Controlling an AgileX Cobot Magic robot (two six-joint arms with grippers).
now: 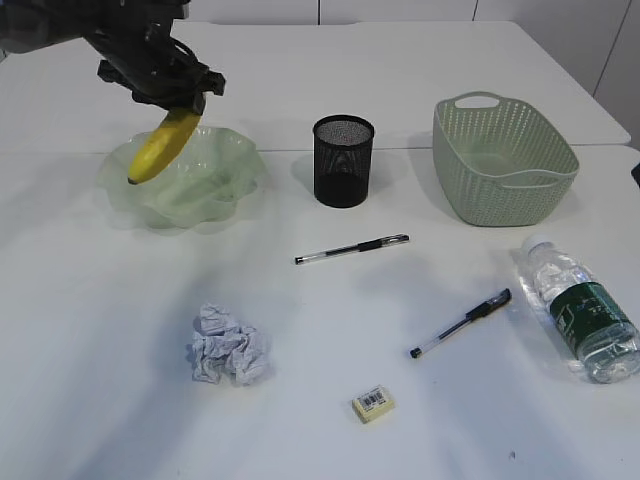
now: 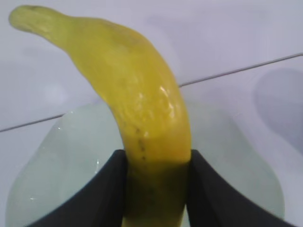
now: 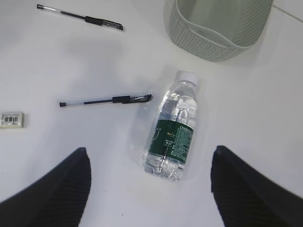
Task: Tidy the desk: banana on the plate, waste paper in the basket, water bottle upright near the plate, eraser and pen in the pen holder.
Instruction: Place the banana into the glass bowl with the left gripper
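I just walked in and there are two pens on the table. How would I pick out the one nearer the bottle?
Find the water bottle lying on its side at the table's right edge. Just left of it lies a pen, slanted, its black grip end pointing toward the bottle. The other pen lies farther back, in front of the black mesh cup.

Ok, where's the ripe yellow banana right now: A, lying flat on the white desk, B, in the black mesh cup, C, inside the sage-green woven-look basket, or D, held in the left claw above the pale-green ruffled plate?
D: the left claw is shut on the ripe yellow banana, which hangs over the pale-green ruffled plate.
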